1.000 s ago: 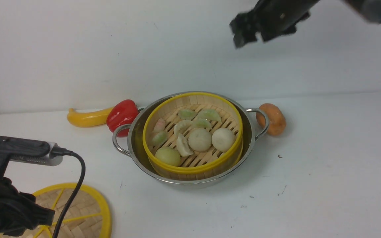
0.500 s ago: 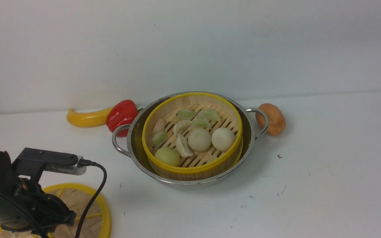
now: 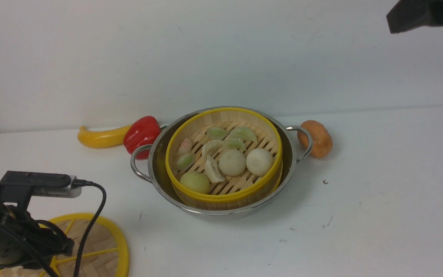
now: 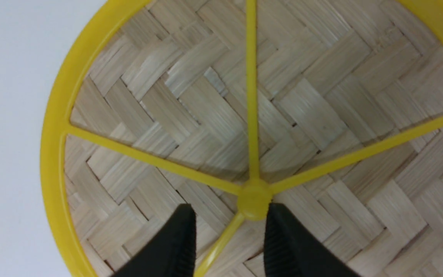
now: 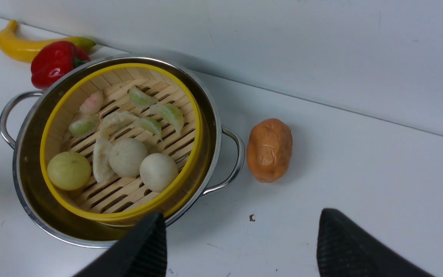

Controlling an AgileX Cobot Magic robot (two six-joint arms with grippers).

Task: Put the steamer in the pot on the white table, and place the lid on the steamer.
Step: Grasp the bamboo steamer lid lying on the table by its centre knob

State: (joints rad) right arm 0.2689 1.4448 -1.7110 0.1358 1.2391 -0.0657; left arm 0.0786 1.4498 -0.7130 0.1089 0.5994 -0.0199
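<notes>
The steamer (image 3: 229, 184), with pale dumplings and buns, sits inside the steel pot (image 3: 158, 157) at the middle of the white table (image 3: 379, 192). Both also show in the right wrist view: steamer (image 5: 121, 192), pot (image 5: 25, 181). The woven lid (image 3: 102, 246) lies flat at the near left, partly hidden by my left arm (image 3: 10, 231). In the left wrist view my left gripper (image 4: 231, 231) is open just over the lid (image 4: 206, 107), its fingertips either side of a yellow spoke beside the centre hub. My right gripper (image 5: 240, 231) is wide open and empty, high above the table to the pot's right.
A red pepper (image 3: 141, 132) and a yellow banana-shaped fruit (image 3: 98, 138) lie behind the pot's left handle. An orange potato-like lump (image 3: 317, 138) lies by the right handle. A white wall rises behind. A dark part of my right arm (image 3: 421, 15) shows at the top right.
My right arm has drawn away from above the pot to the top right corner. My left arm has come down over the lid and shifted slightly right.
</notes>
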